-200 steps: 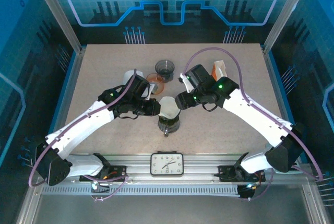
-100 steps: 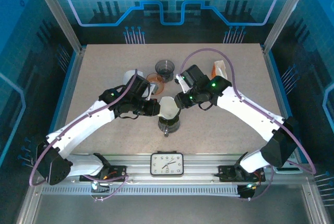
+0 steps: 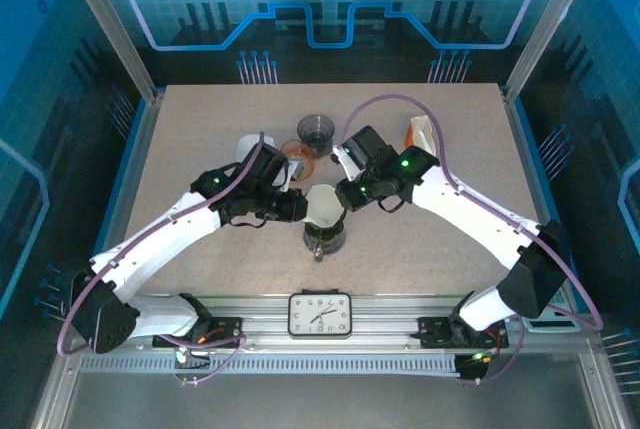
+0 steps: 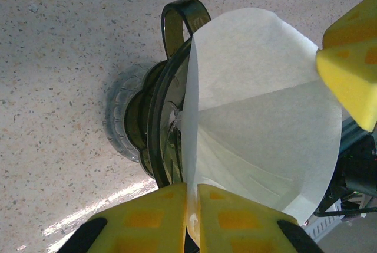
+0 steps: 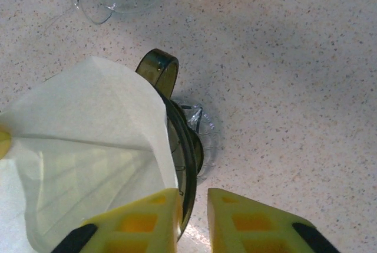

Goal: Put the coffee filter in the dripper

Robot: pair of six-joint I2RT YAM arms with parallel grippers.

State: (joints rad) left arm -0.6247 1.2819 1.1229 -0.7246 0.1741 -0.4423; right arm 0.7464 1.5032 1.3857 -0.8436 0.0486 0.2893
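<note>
Top view: the coffee filter (image 3: 323,207) is sticking up out of the dripper (image 3: 322,239) on the worktop (image 3: 200,129) — looks not seated yet. Left wrist: the left hand (image 4: 192,197) is pinching its edge shut. Right wrist: the right hand (image 5: 192,206) is straddling the rim, pads narrowly apart — can't tell if it's gripping.

You're working in a robot lab cell: aluminium frame posts (image 3: 110,24) and blue printed panels (image 3: 330,9) with a gear motif wall in the speckled tabletop (image 3: 200,129) beyond the left gripper (image 3: 300,207), and a clock (image 3: 320,313) sits on the mounting rail (image 3: 400,317) at the near edge.
</note>
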